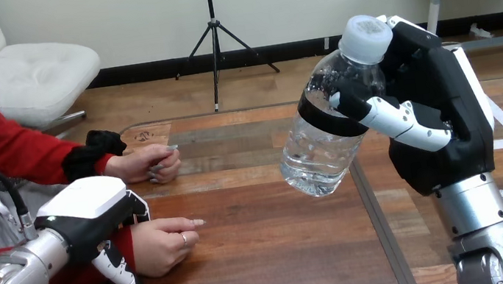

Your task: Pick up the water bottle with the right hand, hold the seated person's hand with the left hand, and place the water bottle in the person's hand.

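Up at the right, well above the bench (272,258), the water bottle (322,139) hangs clear in the air, tilted: cap up-right, base down-left toward mid-bench. Around its upper half the right robot hand (446,122) has its fingers curled tight, a firm grip with nothing else touching the bottle. It's a clear bottle and looks partly full, so the weight sits low. Lower left, the left robot hand (87,209) is over the wrist of the person's nearer hand (166,244), touching or very close; can't tell whether it actually clasps. That hand lies on the bench, knuckles up, loosely curled. The person's farther hand (151,163) rests on the bench just behind it, not involved. My read of the step: pick done, hold on the person at or near contact, handover not begun, with bottle and receiving hand well apart. The next move calls for the right arm to carry the bottle left and down, base first, to the nearer hand. That hand needs to be open enough to take it. Release only once the bottle is seated there.
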You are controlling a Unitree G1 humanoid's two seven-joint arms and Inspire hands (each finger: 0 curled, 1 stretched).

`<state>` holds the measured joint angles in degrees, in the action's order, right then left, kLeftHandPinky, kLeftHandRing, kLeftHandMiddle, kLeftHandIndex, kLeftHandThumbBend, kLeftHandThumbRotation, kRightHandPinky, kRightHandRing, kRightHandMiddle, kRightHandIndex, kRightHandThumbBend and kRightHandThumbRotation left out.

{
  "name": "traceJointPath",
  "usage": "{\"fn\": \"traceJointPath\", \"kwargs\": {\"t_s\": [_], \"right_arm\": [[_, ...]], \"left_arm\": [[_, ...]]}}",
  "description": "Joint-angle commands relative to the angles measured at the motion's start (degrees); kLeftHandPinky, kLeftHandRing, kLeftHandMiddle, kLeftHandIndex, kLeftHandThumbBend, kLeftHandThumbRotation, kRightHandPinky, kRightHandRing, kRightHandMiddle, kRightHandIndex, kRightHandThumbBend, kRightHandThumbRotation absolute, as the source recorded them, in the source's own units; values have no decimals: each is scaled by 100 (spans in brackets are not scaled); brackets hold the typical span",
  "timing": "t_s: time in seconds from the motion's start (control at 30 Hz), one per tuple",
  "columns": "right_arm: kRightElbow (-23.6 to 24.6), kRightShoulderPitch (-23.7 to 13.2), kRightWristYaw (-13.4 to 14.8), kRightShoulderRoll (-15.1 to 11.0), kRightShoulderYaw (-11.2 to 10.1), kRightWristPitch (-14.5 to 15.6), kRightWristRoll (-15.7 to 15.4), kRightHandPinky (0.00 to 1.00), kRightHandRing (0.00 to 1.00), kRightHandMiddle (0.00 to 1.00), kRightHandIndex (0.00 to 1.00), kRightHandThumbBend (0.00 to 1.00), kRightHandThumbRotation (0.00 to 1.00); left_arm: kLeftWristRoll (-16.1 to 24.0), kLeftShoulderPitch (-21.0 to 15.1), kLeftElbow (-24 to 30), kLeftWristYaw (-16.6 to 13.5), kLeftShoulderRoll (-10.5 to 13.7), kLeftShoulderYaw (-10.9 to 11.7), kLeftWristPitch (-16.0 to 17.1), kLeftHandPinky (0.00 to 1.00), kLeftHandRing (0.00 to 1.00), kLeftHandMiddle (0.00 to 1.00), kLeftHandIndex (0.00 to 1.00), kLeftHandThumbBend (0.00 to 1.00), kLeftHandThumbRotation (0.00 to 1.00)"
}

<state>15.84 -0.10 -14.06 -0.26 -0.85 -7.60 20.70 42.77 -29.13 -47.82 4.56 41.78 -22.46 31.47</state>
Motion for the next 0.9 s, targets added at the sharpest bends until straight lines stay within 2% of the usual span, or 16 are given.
{"fn": "traceJointPath", "kwargs": {"t_s": [0.0, 0.5, 0.87], "right_arm": [[201, -325, 18, 50, -11, 34, 135, 24, 31, 40, 42, 72, 0], [173, -414, 73, 98, 29, 180, 77, 24, 32, 40, 42, 71, 0], [62, -476, 91, 115, 50, 135, -23, 24, 31, 40, 42, 71, 0]], "left_arm": [[-162, -16, 295, 150, 161, 72, 50, 32, 38, 45, 47, 96, 0], [-470, 190, 838, 463, 269, 283, 18, 30, 37, 44, 47, 95, 0], [-651, 391, 1368, 665, 348, 443, -81, 29, 36, 43, 46, 94, 0]]}}
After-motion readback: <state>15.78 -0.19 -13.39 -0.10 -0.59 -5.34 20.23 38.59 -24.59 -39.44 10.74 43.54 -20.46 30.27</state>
